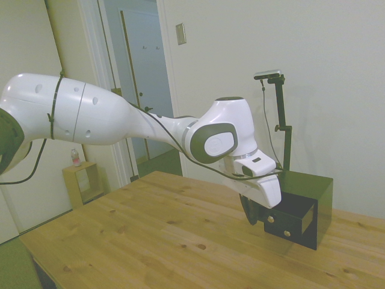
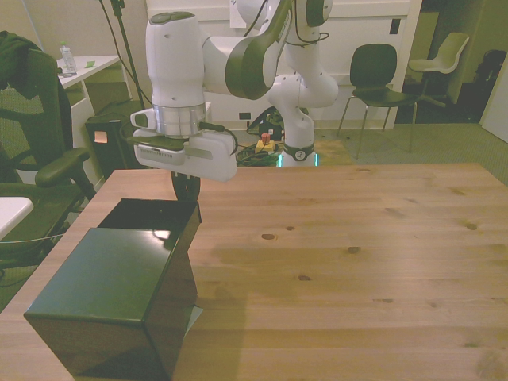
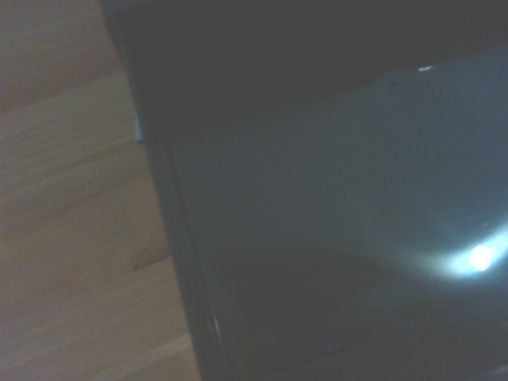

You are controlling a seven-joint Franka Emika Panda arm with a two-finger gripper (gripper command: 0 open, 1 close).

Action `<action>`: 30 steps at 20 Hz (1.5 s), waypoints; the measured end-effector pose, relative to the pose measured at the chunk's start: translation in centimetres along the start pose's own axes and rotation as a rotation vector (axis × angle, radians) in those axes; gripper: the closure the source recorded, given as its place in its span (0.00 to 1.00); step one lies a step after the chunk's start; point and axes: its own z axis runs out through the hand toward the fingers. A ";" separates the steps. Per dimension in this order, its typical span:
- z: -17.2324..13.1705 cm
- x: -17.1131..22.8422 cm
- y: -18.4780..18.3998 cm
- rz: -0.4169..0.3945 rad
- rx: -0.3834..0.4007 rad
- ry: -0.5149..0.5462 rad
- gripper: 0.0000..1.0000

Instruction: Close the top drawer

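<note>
The gripper point(image 1: 251, 212) sits low right of centre in the side view, pressed up against the front of the top drawer point(image 1: 287, 208), which juts from the black cabinet point(image 1: 310, 192), apparently to shove it home, its fingers nearly closed.

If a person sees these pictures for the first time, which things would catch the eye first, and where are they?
The big white arm dominates the side view, reaching from the left across the wooden table. Its end effector hangs right at the front of the small black cabinet, which stands at the table's corner on the front view's left. The top drawer stands pulled out toward the arm, and two brass-coloured knobs show, one on its front and one on the drawer below it.
</note>
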 end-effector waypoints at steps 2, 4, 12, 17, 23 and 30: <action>-0.2 0.5 -0.4 0.001 -0.006 -0.003 1.00; -0.7 1.1 -0.8 0.004 -0.005 0.002 1.00; -1.3 3.9 -2.2 0.022 -0.009 0.009 1.00; -1.6 5.0 -4.0 0.020 -0.007 0.014 1.00; -1.6 5.7 -5.9 0.009 -0.014 0.020 1.00; -1.4 6.5 -6.9 0.003 -0.013 0.035 1.00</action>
